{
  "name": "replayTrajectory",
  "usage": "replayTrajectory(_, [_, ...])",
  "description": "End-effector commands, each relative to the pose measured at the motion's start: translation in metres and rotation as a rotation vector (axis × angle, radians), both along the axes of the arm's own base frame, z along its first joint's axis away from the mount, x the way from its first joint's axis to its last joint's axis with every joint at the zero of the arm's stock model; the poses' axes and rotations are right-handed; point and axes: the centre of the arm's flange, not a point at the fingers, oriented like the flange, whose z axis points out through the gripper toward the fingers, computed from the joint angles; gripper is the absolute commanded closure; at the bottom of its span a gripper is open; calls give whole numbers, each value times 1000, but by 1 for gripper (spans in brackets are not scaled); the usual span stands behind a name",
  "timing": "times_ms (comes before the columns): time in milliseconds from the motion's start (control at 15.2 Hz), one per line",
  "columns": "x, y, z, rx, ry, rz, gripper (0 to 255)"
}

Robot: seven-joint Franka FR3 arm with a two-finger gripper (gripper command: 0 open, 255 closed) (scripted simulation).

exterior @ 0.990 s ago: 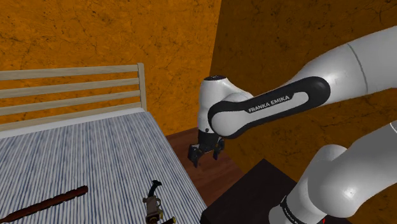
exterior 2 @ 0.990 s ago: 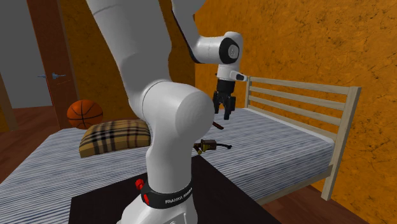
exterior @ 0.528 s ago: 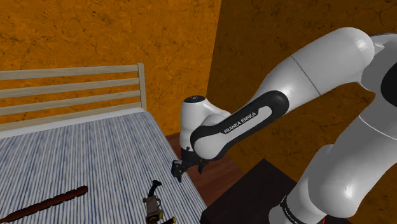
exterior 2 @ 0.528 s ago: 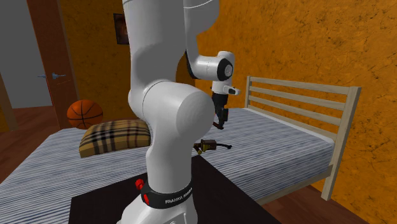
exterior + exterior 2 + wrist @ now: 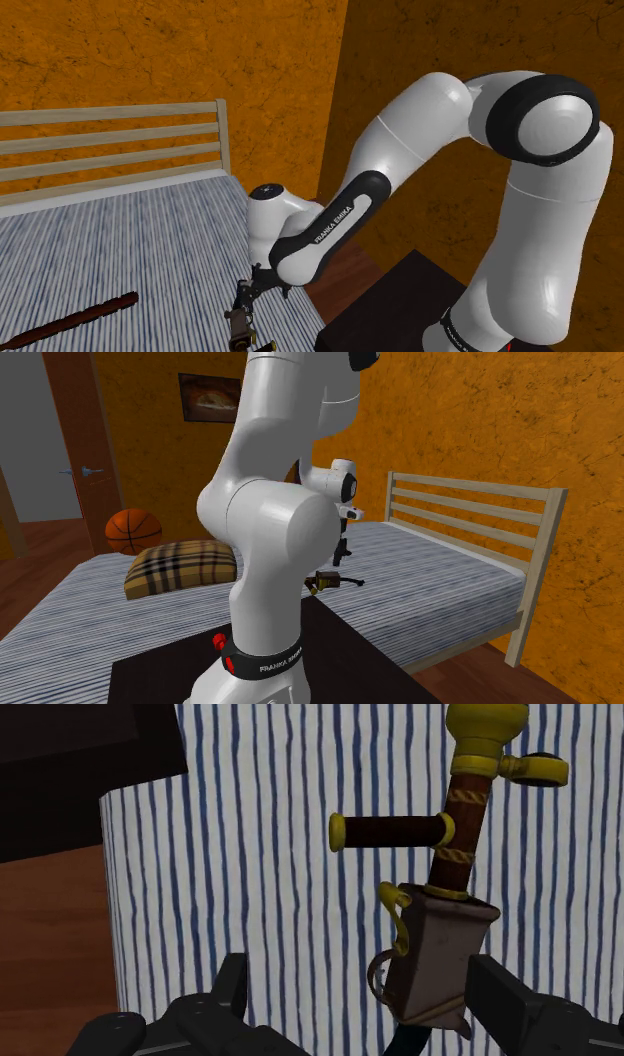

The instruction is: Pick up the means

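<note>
blue-striped bedcover (image 5: 130, 240) beneath jaws, orange walls (image 5: 120, 50)

The arm (image 5: 400, 150) is folding downward and swinging toward the shoulder view's left, its elbow rising high. The tool (image 5: 258, 283), a second ago hanging off beside the bed (image 5: 120, 240), is coming in over the bed's edge and sinking close above the brass-fitted gadget; the second exterior view likewise shows it dropping.

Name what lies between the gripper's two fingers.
Wrist view: the boxy grey-brown body of the brass-fitted gadget lies between the fingers of the open gripper, over striped bedcover.
</note>
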Motion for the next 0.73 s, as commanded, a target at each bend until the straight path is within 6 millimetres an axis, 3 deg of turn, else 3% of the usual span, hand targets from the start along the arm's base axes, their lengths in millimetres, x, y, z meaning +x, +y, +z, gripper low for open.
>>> replayTrajectory(0, [7,18,-20,0,-2,-5,0])
replayTrajectory(396, [24,68,-73,-2,-6,-17,0])
replayTrajectory(660, [24,68,-94,-2,-6,-17,0])
